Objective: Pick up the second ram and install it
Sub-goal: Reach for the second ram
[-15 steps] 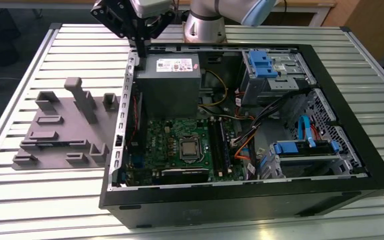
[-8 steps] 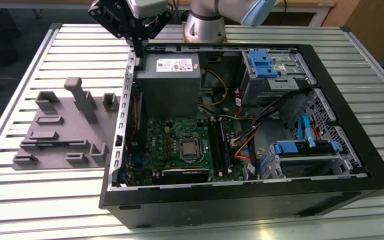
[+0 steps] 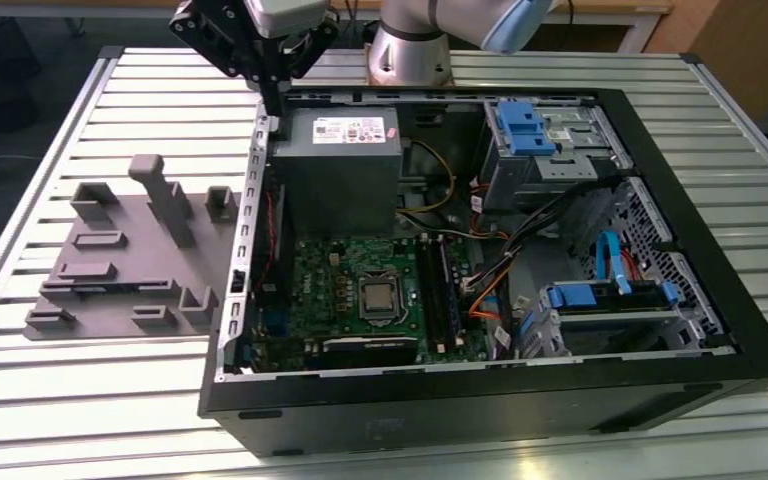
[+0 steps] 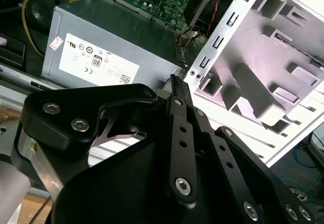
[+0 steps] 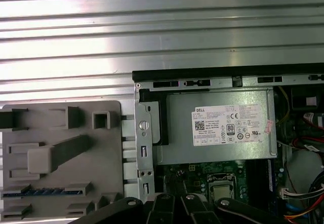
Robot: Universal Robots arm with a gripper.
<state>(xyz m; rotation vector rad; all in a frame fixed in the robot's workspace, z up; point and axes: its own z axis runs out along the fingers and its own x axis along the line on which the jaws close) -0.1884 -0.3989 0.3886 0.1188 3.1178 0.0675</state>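
Note:
The second ram point(image 5: 45, 189) is a thin dark board with bluish marks, standing on edge in a slot of the grey holder point(image 5: 76, 178). In the exterior view my gripper point(image 3: 277, 103) hangs over the far corner of the open computer case point(image 3: 491, 400), above the case wall beside the grey power-supply box point(image 3: 337, 165). It is well away from the ram. In the second wrist view the black fingers point(image 4: 178, 112) meet at their tips, so the gripper point(image 4: 176, 79) is shut with nothing seen between them. Long black slots point(image 3: 431, 290) lie beside the processor on the green motherboard point(image 3: 344, 270).
The grey holder point(image 3: 131, 260) with upright posts lies on the ribbed metal table point(image 3: 91, 400), on the exterior view's left of the case. Inside the case are blue drive brackets point(image 3: 524, 130), cables point(image 3: 491, 270) and a metal side wall point(image 3: 257, 200) between holder and motherboard.

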